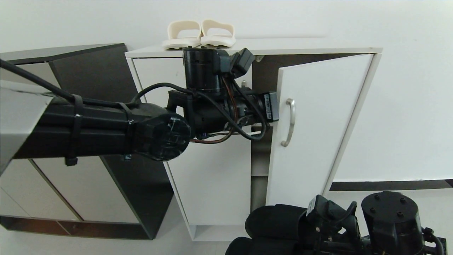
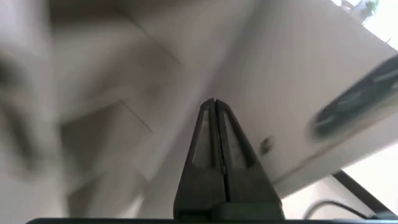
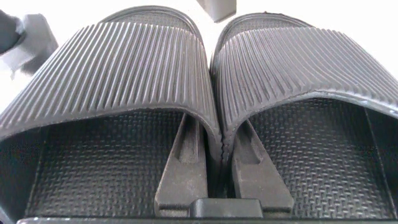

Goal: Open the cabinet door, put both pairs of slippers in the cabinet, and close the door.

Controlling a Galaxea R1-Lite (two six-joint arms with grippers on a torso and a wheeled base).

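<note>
Right claw (image 3: 214, 134) clamps the two black slippers (image 3: 124, 74) together.

1. White cabinet (image 1: 318, 45): flat top serves as the carrying surface.
2. Cream slippers (image 1: 199, 34): one pair, side by side and touching, lying on the top towards its left end.
3. Floor (image 1: 170, 241): pale; bears the white cabinet and, just beside it, a dark cabinet (image 1: 88, 71).

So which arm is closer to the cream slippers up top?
Left. The left end effector is up just under the cream rubber slippers; the right end effector is low down, gripping ribbed black slippers.
</note>
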